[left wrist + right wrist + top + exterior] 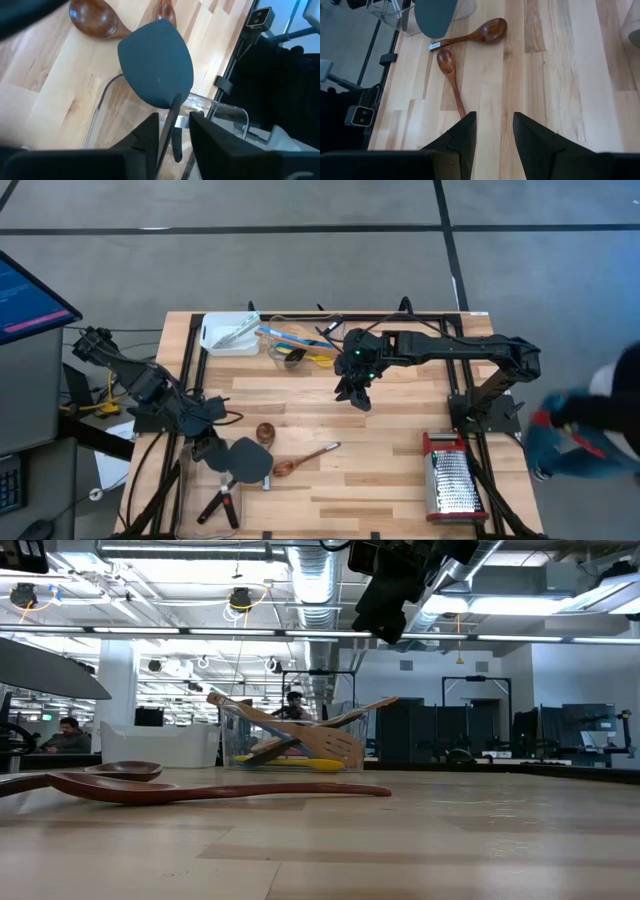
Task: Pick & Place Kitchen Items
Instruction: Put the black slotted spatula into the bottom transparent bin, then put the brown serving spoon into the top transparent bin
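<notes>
- At the near left part of the table, I see my left gripper (172,132) with its fingers parted on either side of the blade of a dark grey spatula (157,62), seen edge-on; whether the pads still touch the blade I cannot tell.
- A second spatula lies in a clear tub (220,117), its wide blade over the rim.
- Touching or just beyond the blade lie two wooden spoons: a round-bowled one (265,433) and a slimmer one (300,460) whose handle runs toward the table's middle.
- Near the front edge, below the left gripper, lie the two spatulas' crossed handles, one black, one with red.
- Over the middle of the table, my right gripper (357,390) hangs well above the surface, fingers spread, empty.
- At the far edge, a clear container (290,740) holds a slotted wooden spatula (320,743), yellow and blue utensils (300,345) and other wooden pieces.
- Beside it sits a white tray (213,340) with pale utensils in it.
- At the near right stands a steel box grater with red trim (450,480).
</notes>
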`<act>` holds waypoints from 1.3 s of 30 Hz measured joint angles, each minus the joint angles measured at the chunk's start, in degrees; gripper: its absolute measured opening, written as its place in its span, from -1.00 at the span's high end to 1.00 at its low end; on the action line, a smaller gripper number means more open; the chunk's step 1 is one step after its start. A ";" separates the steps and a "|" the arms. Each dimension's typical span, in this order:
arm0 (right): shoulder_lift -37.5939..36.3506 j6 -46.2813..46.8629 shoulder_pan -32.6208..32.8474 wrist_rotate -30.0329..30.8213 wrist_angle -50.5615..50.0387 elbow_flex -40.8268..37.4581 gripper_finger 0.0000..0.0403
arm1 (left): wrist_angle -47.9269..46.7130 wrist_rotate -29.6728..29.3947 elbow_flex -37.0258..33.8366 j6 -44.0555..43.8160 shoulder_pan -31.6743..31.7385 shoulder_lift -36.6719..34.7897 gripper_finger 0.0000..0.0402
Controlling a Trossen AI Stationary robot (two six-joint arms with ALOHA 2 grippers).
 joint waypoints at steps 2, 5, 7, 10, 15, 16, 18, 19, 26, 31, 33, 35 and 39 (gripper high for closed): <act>0.00 -0.67 0.00 0.00 -0.05 0.00 0.39 | -0.19 -0.02 0.00 0.02 0.00 0.02 0.45; 0.00 -0.95 -0.07 0.00 -0.05 0.00 0.40 | -1.42 -0.02 0.00 0.05 0.00 0.00 0.30; 0.00 -1.06 -0.10 0.00 -0.05 0.00 0.40 | -3.57 -0.04 0.00 0.10 0.00 0.00 0.21; 0.00 -2.30 -0.11 0.01 -0.06 0.00 0.40 | -8.58 -0.92 0.00 0.13 0.00 0.00 0.08; 0.00 -2.97 -0.11 0.00 -0.05 0.01 0.39 | -17.46 -3.39 0.00 0.89 0.00 0.00 -0.05; 0.00 -3.50 -0.11 0.01 -0.07 0.02 0.39 | -17.91 -4.40 0.00 1.85 0.00 0.00 -0.07; 0.00 -3.96 -0.11 0.00 -0.07 0.02 0.39 | -18.33 -6.82 0.00 4.36 0.00 -0.04 -0.09; 0.00 -3.96 -0.18 0.00 -0.07 0.02 0.39 | -18.20 -8.27 0.00 5.42 0.00 -0.21 -0.09; 0.00 -4.88 -1.09 0.00 -0.14 0.02 0.39 | -17.18 -21.18 -0.02 11.57 2.66 -0.81 -0.08; 0.00 -5.24 -1.69 0.02 -0.12 0.02 0.39 | -9.32 -27.65 -0.02 13.84 6.82 -0.76 -0.05; 0.00 -5.03 -1.68 0.00 -0.12 0.02 0.39 | -3.28 -29.03 -0.02 13.95 8.46 -0.75 -0.04; 0.00 -5.01 -1.48 0.00 -0.14 0.02 0.39 | 3.36 -29.36 -0.02 13.94 9.94 -0.74 -0.03; 0.00 -5.04 -0.72 0.00 -0.91 0.04 0.39 | 16.92 -29.42 -0.02 13.96 11.53 -0.64 0.03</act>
